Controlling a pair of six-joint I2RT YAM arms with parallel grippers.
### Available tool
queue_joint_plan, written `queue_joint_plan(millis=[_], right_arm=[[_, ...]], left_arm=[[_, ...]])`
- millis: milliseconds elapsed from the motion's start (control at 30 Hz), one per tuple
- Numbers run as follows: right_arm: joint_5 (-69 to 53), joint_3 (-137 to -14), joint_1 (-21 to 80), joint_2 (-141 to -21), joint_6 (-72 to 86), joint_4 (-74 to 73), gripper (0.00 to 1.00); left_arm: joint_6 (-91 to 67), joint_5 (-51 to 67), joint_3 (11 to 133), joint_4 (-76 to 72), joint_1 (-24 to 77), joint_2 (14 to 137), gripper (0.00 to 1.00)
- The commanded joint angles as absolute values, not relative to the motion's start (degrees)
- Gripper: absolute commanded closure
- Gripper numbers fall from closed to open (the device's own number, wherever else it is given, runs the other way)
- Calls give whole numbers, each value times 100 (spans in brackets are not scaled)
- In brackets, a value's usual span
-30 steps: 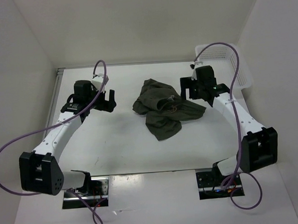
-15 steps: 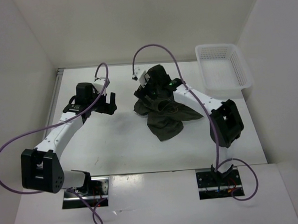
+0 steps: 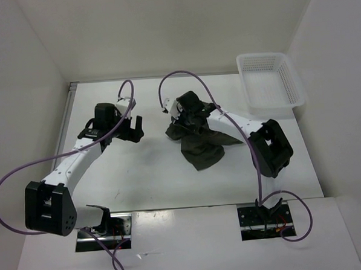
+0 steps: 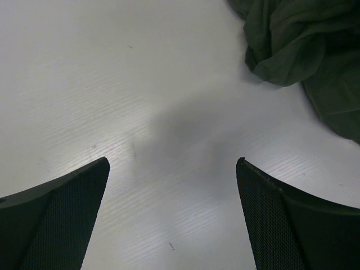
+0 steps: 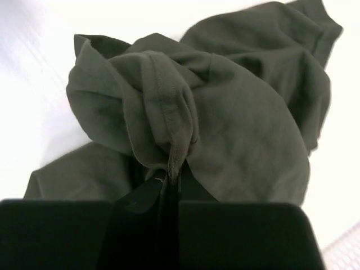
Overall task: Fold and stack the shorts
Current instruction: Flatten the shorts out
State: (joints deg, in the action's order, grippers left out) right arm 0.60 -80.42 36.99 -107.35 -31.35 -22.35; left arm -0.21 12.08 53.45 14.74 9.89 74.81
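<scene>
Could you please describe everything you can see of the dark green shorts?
The shorts are dark olive-green soft cloth, wrinkled and bunched in an unfolded heap on the table. A stitched hem shows in the right wrist view, where the right end effector is shut on a raised fold.

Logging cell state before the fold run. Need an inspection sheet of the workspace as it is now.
Surface: white table, a few faint specks.
Job's things: shorts, one crumpled heap mid-table, unfolded.
Clutter: white mesh basket at the far right corner, looks empty.
Grippers: left gripper open over bare table; right gripper shut on a fold of the shorts.
Cables: purple cable loops off each arm.
Surroundings: white walls on three sides.
</scene>
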Motion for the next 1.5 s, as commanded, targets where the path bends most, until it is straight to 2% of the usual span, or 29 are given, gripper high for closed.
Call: queue_joint_plan(millis=[0,200,433,567,800,900,1067,1167,1233,1467], right_arm=[[246,-7998,3691,-9898,-3313,-2460,100],[-701,-8130,3060,-8396,-3532,-3611,100],[-1484,-7454,1882,-6891,-4061,-4798,100],[-1564,-7015,1521,-6715,-4166,-5054,100],[-1503,-6354,1345,-6539,-4043,-4509,100],[-1556,-6354,1292,-6653,-4043,-4447,100],[-1556,-6407,1292,-6767,-4043,-4500,100],[-1556,-6407,1292,-6820,-4043,-4500,100],[-1608,-6407,1292,-6820,-3982,-4500,100],[-1608,-6354,1239,-6820,-3867,-4386,100]], left_arm=[[0,1223,5282,1336,1405,7496,0],[0,913,5702,440,2143,8522,0],[0,879,6512,-466,2733,9641,0],[0,1054,7074,-519,2795,10080,0],[0,1538,8208,-291,2848,11082,0],[0,1670,8218,-105,2848,11364,0],[0,1389,8093,-712,2524,11943,0],[0,1318,9558,68,2383,12567,0],[0,1809,10097,710,2382,12656,0],[0,2566,9756,1766,2505,12252,0]])
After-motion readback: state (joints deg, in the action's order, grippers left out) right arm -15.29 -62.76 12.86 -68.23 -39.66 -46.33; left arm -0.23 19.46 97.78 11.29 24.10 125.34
